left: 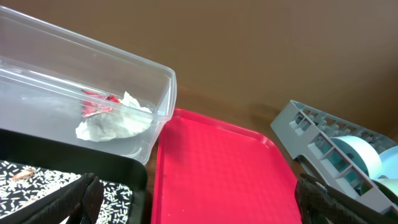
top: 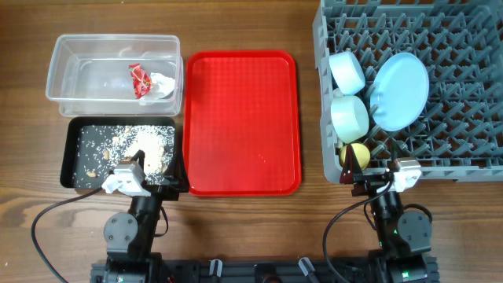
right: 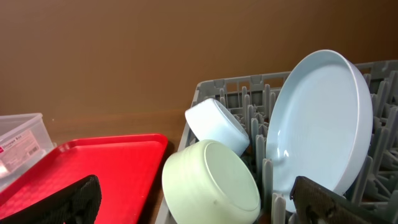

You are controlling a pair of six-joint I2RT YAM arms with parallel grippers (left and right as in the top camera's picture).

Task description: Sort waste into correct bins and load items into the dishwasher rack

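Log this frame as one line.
waste: wrapper in clear tub, scraps in black tray | rack: plate, blue bowl, green bowl, yellow cup | left gripper open | right gripper open

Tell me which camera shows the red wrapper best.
Overhead: the red wrapper lies in plain view inside the clear tub. The left wrist sees it only through the tub's wall; the right wrist misses it.

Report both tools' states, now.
Left tool: open, holding nothing.
Right tool: open, holding nothing.
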